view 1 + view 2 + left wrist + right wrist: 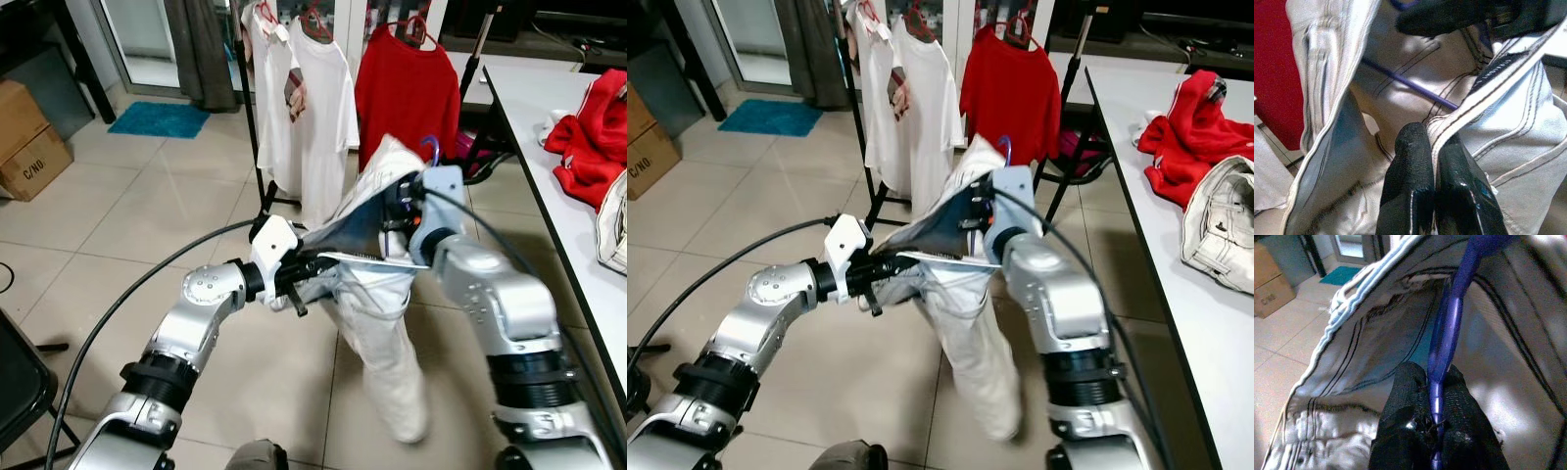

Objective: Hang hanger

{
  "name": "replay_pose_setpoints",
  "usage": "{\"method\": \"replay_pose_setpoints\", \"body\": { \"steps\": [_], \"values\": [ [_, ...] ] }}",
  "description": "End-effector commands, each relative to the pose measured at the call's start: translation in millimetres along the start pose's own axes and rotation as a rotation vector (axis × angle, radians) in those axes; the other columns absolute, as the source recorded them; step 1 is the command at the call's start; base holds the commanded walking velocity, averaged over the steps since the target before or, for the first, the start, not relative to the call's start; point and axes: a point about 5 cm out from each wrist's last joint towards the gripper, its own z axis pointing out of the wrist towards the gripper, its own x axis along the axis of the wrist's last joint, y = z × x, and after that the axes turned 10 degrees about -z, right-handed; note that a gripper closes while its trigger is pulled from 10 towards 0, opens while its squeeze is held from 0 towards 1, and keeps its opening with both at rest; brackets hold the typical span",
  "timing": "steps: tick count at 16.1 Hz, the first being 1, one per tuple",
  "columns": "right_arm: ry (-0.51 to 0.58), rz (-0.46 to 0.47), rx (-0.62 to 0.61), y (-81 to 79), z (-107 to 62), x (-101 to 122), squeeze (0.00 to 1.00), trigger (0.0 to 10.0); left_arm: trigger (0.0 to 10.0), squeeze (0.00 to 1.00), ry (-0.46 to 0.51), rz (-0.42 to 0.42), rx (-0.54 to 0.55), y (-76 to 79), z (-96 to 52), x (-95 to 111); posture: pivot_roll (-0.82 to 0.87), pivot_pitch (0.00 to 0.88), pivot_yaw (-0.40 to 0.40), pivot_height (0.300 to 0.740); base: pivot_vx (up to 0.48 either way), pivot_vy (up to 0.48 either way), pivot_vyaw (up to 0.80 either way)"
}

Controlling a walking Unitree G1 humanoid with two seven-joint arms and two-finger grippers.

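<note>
Two silver arms, brushed-metal shells with black ribbed joint rings. White housing at each wrist. Left gripper point(1432, 183) and right gripper point(1432, 431) each have two black textured fingers. Black cable point(127, 299) loops off the left arm, another runs along the right forearm.

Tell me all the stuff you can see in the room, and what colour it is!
Light grey trousers: one, held up between both grippers, legs hanging toward the floor.
Purple plastic hanger: one, inside the trousers.
White T-shirts: at least two, hanging on the black clothes rack.
Red T-shirt: one, hanging beside the white ones.
Red garment: one, on the white table.
Pale trousers: one, on the table.
Blue mat: one, on the tiled floor.
Cardboard boxes: two, brown, far left.
Left gripper: black, shut on the trousers' waistband.
Right gripper: black, shut on the hanger.
</note>
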Motion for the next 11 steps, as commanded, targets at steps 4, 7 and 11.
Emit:
{"method": "replay_pose_setpoints", "body": {
  "steps": [4,7,11],
  "values": [
    [-0.017,-0.003,-0.146,50.5,-18.2,-0.9,0.0,10.0,0.0,0.0,-0.108,-0.139,0.271,-30.8,-31.8,-37.3,0.04,0.0,0.032,0.74,0.0,0.0,0.0],
    [0.022,0.05,-0.121,58.2,-25.4,11.5,0.0,10.0,0.0,0.0,-0.202,-0.228,0.379,-32.5,-32.2,-64.7,0.04,0.0,0.029,0.74,0.0,0.0,0.0],
    [0.078,0.113,-0.121,66.6,-33.5,25.1,0.0,10.0,0.0,0.0,-0.26,-0.277,0.512,-32.3,-33.5,-87.2,0.04,0.0,0.034,0.74,0.0,0.0,0.0]
  ]
}}
